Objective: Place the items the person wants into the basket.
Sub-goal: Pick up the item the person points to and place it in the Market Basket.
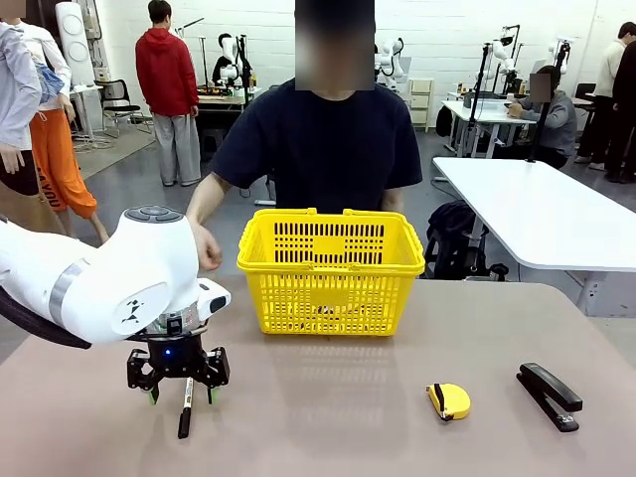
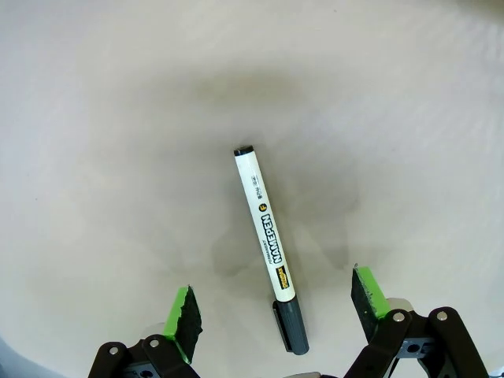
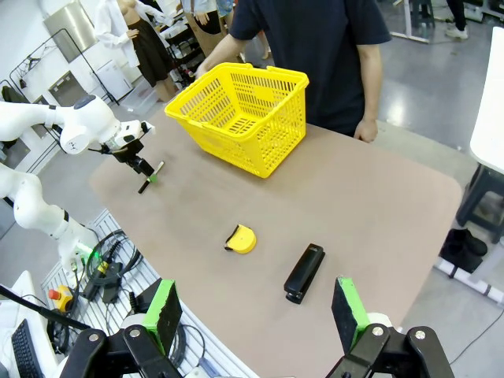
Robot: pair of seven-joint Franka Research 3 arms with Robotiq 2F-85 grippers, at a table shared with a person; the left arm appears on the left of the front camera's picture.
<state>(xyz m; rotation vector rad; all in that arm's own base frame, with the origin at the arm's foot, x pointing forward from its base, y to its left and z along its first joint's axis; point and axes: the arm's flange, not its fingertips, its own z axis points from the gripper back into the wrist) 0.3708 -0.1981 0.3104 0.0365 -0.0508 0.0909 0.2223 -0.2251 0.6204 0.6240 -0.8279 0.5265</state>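
I log left gripper (image 1: 181, 395) at table's 8 o'clock, jaws spread wide, gripping nothing; marker (image 2: 268, 245) flat on table (image 1: 328, 407) between pads, untouched. Right gripper (image 3: 256, 315) high above near edge, jaws wide, empty. Basket (image 1: 331, 270) at 12 o'clock before person (image 1: 323, 139). Tape measure (image 1: 449, 400), stapler (image 1: 549, 395) at 4 o'clock.

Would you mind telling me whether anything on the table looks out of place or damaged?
Nothing stands out: the marker lies intact between the open left gripper pads, and the basket stands upright.
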